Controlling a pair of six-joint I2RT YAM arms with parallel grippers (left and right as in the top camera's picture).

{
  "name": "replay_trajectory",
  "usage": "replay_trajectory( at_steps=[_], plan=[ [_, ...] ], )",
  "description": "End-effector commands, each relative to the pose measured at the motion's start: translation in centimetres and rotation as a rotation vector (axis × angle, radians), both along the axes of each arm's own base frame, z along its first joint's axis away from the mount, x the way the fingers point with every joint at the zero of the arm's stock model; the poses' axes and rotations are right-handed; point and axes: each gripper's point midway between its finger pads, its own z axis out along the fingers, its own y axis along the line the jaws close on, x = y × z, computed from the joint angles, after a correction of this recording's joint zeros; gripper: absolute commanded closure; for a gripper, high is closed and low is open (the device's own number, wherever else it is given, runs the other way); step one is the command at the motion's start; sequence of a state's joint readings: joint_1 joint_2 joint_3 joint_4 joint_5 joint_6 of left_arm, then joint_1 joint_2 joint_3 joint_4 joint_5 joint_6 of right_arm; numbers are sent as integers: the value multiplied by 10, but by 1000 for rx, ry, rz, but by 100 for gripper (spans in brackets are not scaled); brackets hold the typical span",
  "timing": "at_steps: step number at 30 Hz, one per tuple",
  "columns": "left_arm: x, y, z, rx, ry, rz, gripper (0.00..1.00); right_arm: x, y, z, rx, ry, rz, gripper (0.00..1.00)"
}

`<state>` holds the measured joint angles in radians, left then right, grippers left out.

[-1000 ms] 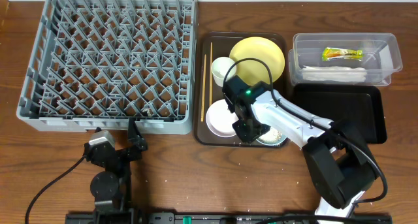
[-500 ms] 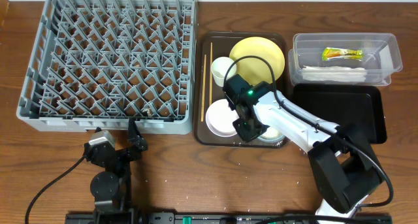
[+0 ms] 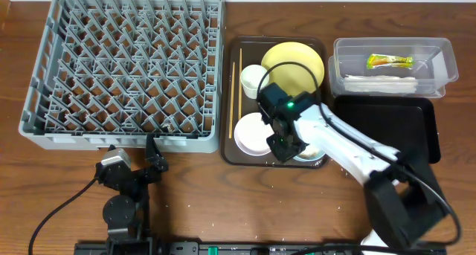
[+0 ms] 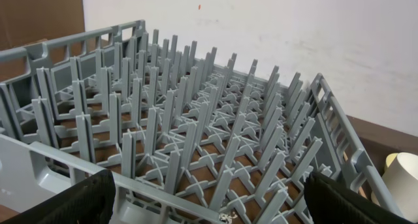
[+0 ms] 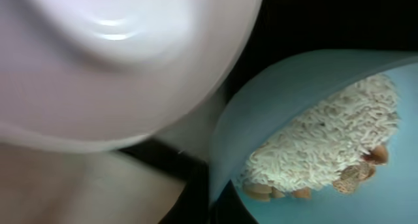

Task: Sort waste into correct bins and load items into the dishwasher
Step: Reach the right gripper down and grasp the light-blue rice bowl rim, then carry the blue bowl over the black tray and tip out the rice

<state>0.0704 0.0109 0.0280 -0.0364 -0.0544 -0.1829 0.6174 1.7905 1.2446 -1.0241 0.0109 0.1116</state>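
Note:
On the brown serving tray, my right gripper (image 3: 288,152) is shut on the near-left rim of the light blue bowl (image 3: 312,155). The right wrist view shows the gripper (image 5: 212,208) pinching that rim, with rice (image 5: 326,139) and brown scraps inside the blue bowl (image 5: 307,201). The white bowl (image 3: 251,134) sits just left of it and fills the wrist view's upper left (image 5: 117,54). The yellow plate (image 3: 294,62), white cup (image 3: 253,78) and chopsticks (image 3: 231,91) lie on the same tray. My left gripper (image 3: 154,152) rests open before the grey dishwasher rack (image 3: 126,69).
The brown serving tray (image 3: 230,155) stands between the rack and the bins. The clear tub (image 3: 446,69) at the back right holds a green-and-yellow wrapper (image 3: 389,61) and a white napkin (image 3: 375,84). A black tray (image 3: 387,128) lies in front of it.
My right gripper has closed onto the blue bowl's rim, and its arm has shifted slightly right. The left arm has not moved.

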Motion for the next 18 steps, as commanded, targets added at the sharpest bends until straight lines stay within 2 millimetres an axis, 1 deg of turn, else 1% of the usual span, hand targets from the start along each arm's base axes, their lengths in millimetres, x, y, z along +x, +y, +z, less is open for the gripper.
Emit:
replay_trajectory(
  at_steps=[1,2,3,4,6,7,8,10,12,14,18],
  plan=[
    [-1,2,-18,10,50,11,7,24,9,63,196,-117,-72,99],
    [-1,2,-18,10,50,11,7,28,6,77,239,-140,-95,99],
    [-1,2,-18,10,50,11,7,34,-6,98,306,-176,-157,99],
    [-1,2,-18,10,50,11,7,37,-16,109,340,-191,-196,99],
    [-1,2,-18,10,50,11,7,41,-35,123,391,-208,-264,99],
    [-1,2,-18,10,50,11,7,43,-42,127,408,-211,-292,99],
    [-1,2,-18,10,50,11,7,46,-57,132,433,-214,-342,99],
    [-1,2,-18,10,50,11,7,51,-77,136,473,-205,-418,99],
    [-1,2,-18,10,50,11,7,53,-92,139,523,-195,-456,99],
    [-1,2,-18,10,50,11,7,57,-113,140,591,-188,-520,99],
    [-1,2,-18,10,50,11,7,59,-139,136,686,-186,-608,99]
  ],
)
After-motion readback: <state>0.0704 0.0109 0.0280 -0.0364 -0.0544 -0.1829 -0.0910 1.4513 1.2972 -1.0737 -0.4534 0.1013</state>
